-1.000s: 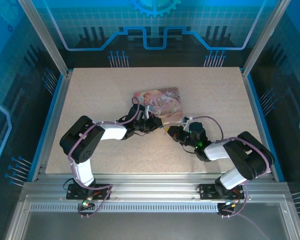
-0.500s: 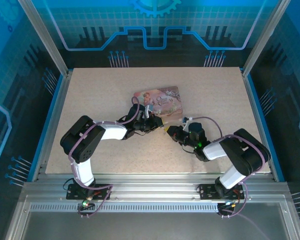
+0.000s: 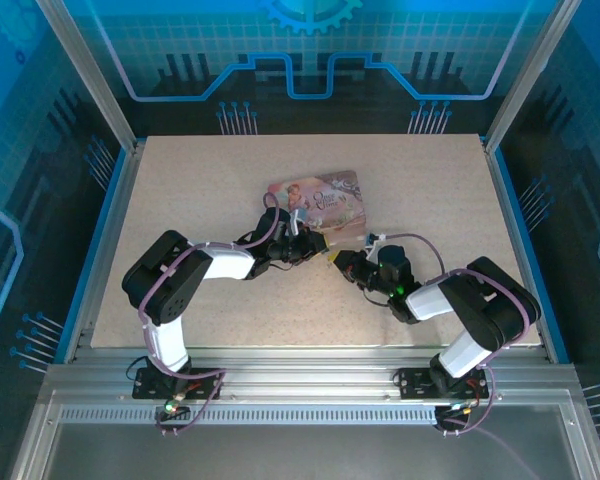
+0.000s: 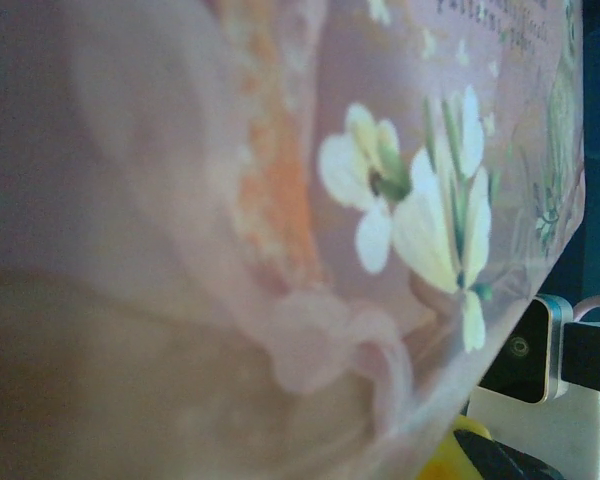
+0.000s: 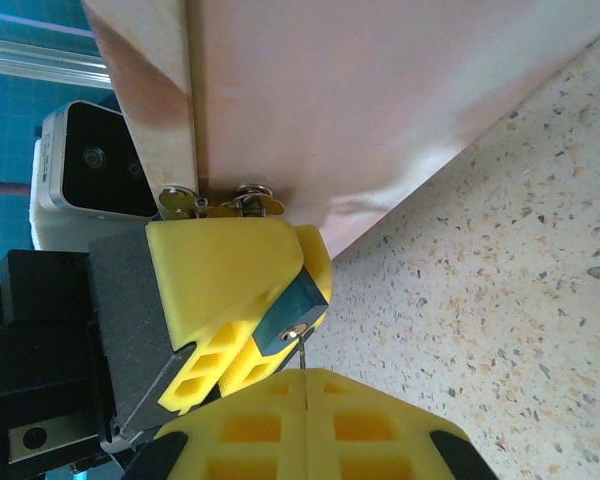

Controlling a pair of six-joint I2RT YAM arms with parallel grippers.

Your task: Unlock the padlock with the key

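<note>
Padlock [image 5: 292, 312] noted at centre of surface [image 3: 180, 200], well off all edges, just beside near edge of pink tin [image 3: 320, 200]. Left gripper [image 3: 310, 247] clenched on padlock body. Right gripper [image 5: 305, 390] clenched on key [image 5: 302, 352]. Blade tip seen at keyhole face. Insertion depth cannot be told.

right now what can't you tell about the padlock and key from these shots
- padlock: in the right wrist view just one end pokes out between the left gripper's fingers; the shackle is hidden.
- key: just a thin blade shows; its head sits hidden inside the right gripper's fingers.
- top view: lock and key are too small to make out.
- left wrist view: the pink tin is too close, partly blurred.
</note>
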